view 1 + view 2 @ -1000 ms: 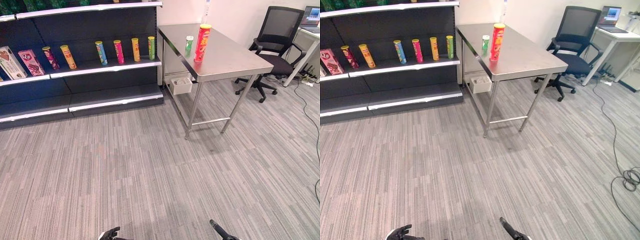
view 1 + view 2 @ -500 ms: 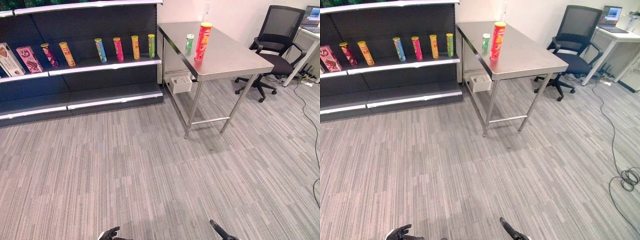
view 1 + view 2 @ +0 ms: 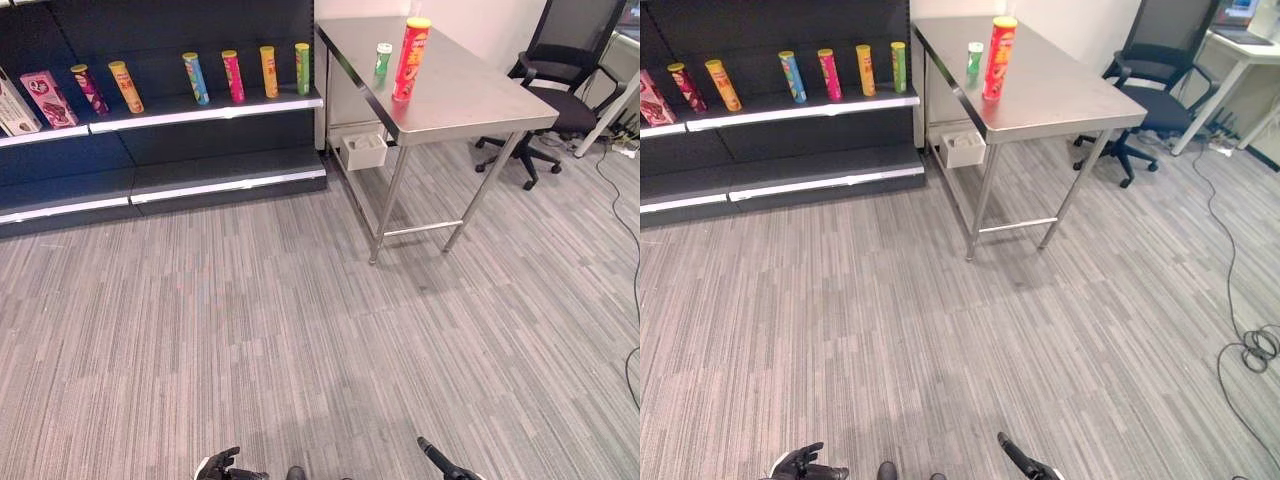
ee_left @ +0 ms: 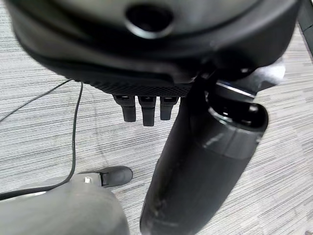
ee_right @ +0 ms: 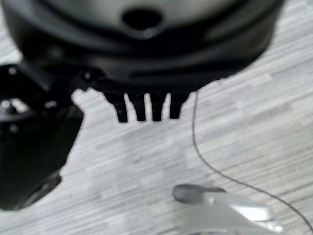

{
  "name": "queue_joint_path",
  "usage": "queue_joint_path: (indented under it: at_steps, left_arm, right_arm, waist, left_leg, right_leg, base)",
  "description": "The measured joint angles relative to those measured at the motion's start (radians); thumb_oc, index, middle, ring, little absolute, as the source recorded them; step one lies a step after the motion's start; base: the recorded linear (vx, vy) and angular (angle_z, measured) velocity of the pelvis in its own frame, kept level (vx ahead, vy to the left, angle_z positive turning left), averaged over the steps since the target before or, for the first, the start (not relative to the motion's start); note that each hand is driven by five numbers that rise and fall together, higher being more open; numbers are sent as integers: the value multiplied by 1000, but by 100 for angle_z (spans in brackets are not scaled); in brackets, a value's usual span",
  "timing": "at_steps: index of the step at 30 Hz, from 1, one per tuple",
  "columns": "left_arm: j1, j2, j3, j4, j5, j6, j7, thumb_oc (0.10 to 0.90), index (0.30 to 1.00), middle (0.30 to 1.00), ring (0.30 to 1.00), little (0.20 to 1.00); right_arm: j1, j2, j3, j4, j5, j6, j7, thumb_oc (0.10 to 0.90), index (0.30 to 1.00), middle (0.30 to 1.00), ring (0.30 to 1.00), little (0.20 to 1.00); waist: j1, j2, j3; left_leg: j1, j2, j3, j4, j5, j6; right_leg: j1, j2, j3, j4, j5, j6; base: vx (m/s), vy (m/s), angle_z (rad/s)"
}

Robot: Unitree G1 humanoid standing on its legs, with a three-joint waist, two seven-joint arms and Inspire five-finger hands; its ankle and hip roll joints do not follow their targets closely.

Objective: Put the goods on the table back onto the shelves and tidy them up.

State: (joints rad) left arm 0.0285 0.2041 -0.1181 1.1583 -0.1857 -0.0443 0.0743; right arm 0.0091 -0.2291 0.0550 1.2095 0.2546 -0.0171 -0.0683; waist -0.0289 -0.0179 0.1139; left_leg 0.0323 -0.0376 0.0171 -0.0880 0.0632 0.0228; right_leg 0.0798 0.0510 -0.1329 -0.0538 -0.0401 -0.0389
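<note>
With both my left hand (image 4: 195,161) and right hand (image 5: 142,105) hanging empty, fingers relaxed, the tall red cylindrical snack can (image 3: 411,59) and small green can (image 3: 383,60) stand close together on the far steel table (image 3: 470,100), so a careless reach could topple one.

The camera has tipped downward, so the shelves (image 3: 200,100) and table (image 3: 470,100) sit higher in view.
</note>
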Motion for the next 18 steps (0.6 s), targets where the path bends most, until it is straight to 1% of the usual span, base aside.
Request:
queue_joint_path:
  at_steps: [5, 6, 7, 8, 9, 10, 11, 12, 13, 14, 15, 16, 17, 18]
  left_arm:
    - [-1, -1, 0, 1, 0, 0, 0, 800, 900, 900, 900, 900]
    - [-2, -1, 0, 0, 0, 0, 0, 800, 900, 900, 900, 900]
    - [-22, 3, 1, 0, -1, -1, 1, 800, 900, 900, 900, 900]
    - [-37, 3, 2, 0, -2, -1, 1, 800, 900, 900, 900, 900]
    - [-57, 9, 5, 0, -7, -4, 1, 800, 900, 900, 900, 900]
    - [-77, 15, 13, -2, -15, -3, -5, 800, 900, 900, 900, 900]
    - [-75, 21, 19, 1, -18, -3, 0, 800, 900, 900, 900, 900]
    - [-70, 6, 1, -7, -24, -3, 2, 800, 900, 900, 900, 900]
    - [-98, 5, 12, -20, -40, -6, 4, 800, 900, 900, 900, 900]
    - [-127, -5, 21, -50, -83, -29, 0, 800, 900, 900, 900, 900]
    - [-134, -5, 22, -59, -90, -36, 1, 800, 900, 900, 900, 900]
    - [-137, -2, 22, -58, -90, -40, 3, 800, 900, 900, 900, 900]
    - [-135, -2, 22, -50, -90, -39, 4, 800, 900, 900, 900, 900]
    - [-132, -4, 22, -32, -89, -40, 4, 800, 900, 900, 900, 900]
  right_arm:
    - [-10, 0, 3, 1, 0, 0, 0, 800, 900, 900, 900, 900]
    - [-11, 0, 3, 1, 0, -1, 0, 800, 900, 900, 900, 900]
    - [-21, 0, 15, 2, 0, -1, 0, 800, 900, 900, 900, 900]
    - [-38, 0, 20, 1, 0, -1, 0, 800, 900, 900, 900, 900]
    - [-56, 7, 28, 2, 0, -3, 1, 800, 900, 900, 900, 900]
    - [-66, 10, 47, 2, 0, -2, 2, 800, 900, 900, 900, 900]
    - [-61, 3, 48, 1, 0, -4, 0, 800, 900, 900, 900, 900]
    - [-58, -9, 45, -10, 3, -3, 0, 800, 900, 900, 900, 900]
    - [-59, -21, 41, -13, 6, -10, -1, 800, 900, 900, 900, 900]
    - [-76, -24, 41, 3, 8, 4, -4, 800, 900, 900, 900, 900]
    - [-72, -28, 44, 3, 8, 4, -4, 800, 900, 900, 900, 900]
    - [-86, -33, 49, 3, 8, 4, -5, 800, 900, 900, 900, 900]
    - [-83, -37, 54, 0, 8, 2, -6, 800, 900, 900, 900, 900]
    - [-82, -42, 52, 0, 8, -2, -5, 800, 900, 900, 900, 900]
  waist:
    - [-11, 0, 1]
    - [-11, -1, 2]
    - [-9, -7, 11]
    - [-1, -10, 27]
    - [-3, -29, 51]
    - [17, -64, 79]
    - [11, -65, 81]
    - [13, -47, 82]
    - [13, -50, 109]
    - [52, -51, 147]
    - [68, -52, 151]
    - [79, -36, 154]
    - [74, -29, 149]
    - [67, -6, 139]
  left_leg:
    - [-5, 0, 0, 0, 0, 0]
    - [-7, 1, -1, 2, 1, -2]
    - [-36, 1, -12, 32, -5, -13]
    - [-70, 1, -20, 74, -11, -28]
    - [-124, -6, -25, 156, -16, -38]
    - [-169, -15, -24, 250, -32, -57]
    - [-170, 19, -25, 289, -63, -65]
    - [-181, 48, -55, 328, -49, -121]
    - [-321, 32, -119, 536, -70, -141]
    - [-401, 23, -104, 473, -102, -148]
    - [-416, 23, -102, 392, -91, -157]
    - [-428, 40, -92, 242, -59, -164]
    - [-415, 52, -76, 152, -51, -176]
    - [-418, 68, -68, 50, -31, -217]
  right_leg:
    - [-4, 1, 0, -3, 1, 0]
    - [-6, 3, 1, -2, -4, 5]
    - [-28, -2, 4, 6, -8, 9]
    - [-41, 4, 4, 15, -4, 1]
    - [-68, -7, 7, 40, -15, 5]
    - [-70, -31, 12, 44, 13, -40]
    - [-52, -29, 4, 28, 19, -47]
    - [-73, -4, 5, 60, 1, -73]
    - [-97, -18, 9, 97, -37, -49]
    - [-89, -26, 23, 81, -46, -48]
    - [-89, -25, 29, 73, -44, -53]
    - [-47, -17, 24, 44, -41, -55]
    - [-28, -15, 19, 26, -32, -67]
    - [17, 0, 28, -8, -43, -62]
  base:
    - [-11, -25, 0]
    - [-40, -106, 4]
    - [-3, -99, 0]
    - [-3, -99, 9]
    - [11, -37, -11]
    - [32, -160, -4]
    - [220, -154, -8]
    - [347, -134, 31]
    - [411, 48, 34]
    - [340, 70, 18]
    - [498, 122, -20]
    - [408, 99, -31]
    - [481, 146, -20]
    - [196, 74, -37]
